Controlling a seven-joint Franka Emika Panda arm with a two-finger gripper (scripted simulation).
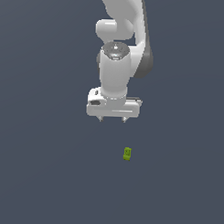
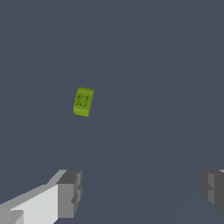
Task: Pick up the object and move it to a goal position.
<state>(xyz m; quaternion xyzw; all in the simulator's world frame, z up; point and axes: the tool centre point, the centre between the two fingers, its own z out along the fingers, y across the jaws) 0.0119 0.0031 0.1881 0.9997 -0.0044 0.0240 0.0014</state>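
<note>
The white robot arm's pincer (image 1: 112,119) is hanging above the flat dark grey counter (image 1: 38,175) with its 2 short fingers spread wide and gripping nothing. The wrist view is showing both grey fingertips (image 2: 70,192) standing well apart, with only bare surface between them.

The tiny yellow-green blocky piece with a darker mark on its face (image 1: 127,153) is lying on the counter, apart from the pincer, below it in the exterior view and a little toward that view's right. In the wrist view the same piece (image 2: 83,102) is sitting off the midline between the fingers, nearer the side of the paler finger, and slightly tilted.

The step in hand looks like the approach, with the grasp not yet begun. To do it well, the arm is needing to centre the piece between the fingers first, turning the wrist so the pads are facing its 2 longer flat sides, and only then descending straight. Because the piece is so small, the fingers should be reaching almost to the counter before closing, or they may be clipping its top and flicking it away.

No goal marker is showing in either view.
</note>
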